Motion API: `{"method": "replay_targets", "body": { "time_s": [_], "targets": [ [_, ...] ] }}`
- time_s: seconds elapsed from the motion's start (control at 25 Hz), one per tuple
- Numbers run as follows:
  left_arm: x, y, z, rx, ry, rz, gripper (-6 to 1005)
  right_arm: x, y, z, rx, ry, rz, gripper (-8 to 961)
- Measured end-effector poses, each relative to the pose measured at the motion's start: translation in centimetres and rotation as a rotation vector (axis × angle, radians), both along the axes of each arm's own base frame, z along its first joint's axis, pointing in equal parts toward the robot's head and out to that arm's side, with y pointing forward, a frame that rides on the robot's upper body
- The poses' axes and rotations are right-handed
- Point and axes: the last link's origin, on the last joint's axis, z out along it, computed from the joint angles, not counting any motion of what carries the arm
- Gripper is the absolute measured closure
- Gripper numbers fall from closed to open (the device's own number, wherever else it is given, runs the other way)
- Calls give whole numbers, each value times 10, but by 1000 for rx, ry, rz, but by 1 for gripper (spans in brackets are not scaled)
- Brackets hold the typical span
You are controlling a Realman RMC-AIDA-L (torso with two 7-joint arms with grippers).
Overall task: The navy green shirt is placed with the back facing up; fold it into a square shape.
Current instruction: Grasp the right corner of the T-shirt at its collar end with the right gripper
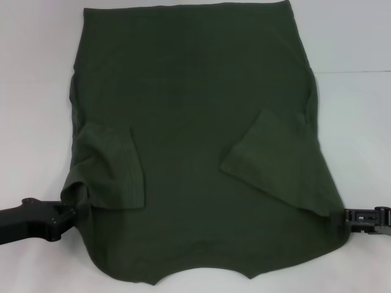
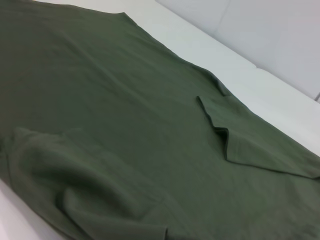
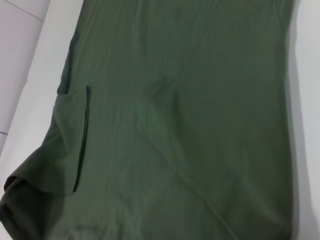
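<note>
Now — shirt (image 1: 195, 122) flat, sleeves folded in | L tool (image 1: 72, 215) + R tool (image 1: 343, 218) at edges — grip unclear

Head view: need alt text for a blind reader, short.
A navy green shirt lies spread on a white table, both sleeves folded inward onto its body. The left gripper is at the shirt's left edge near the collar end and the right gripper at its right edge.
</note>
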Motion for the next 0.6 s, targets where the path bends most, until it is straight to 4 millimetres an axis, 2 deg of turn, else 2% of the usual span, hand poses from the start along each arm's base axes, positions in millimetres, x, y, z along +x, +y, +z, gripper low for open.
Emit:
{"method": "replay_targets", "body": {
  "time_s": [0.36,0.6],
  "targets": [
    [0,0,0,3,3,2,951,-10,1,-4,-19,35,33,87],
    [0,0,-1,2,3,0,952,-3,-2,-1,-9,21,9,86]
  ]
}}
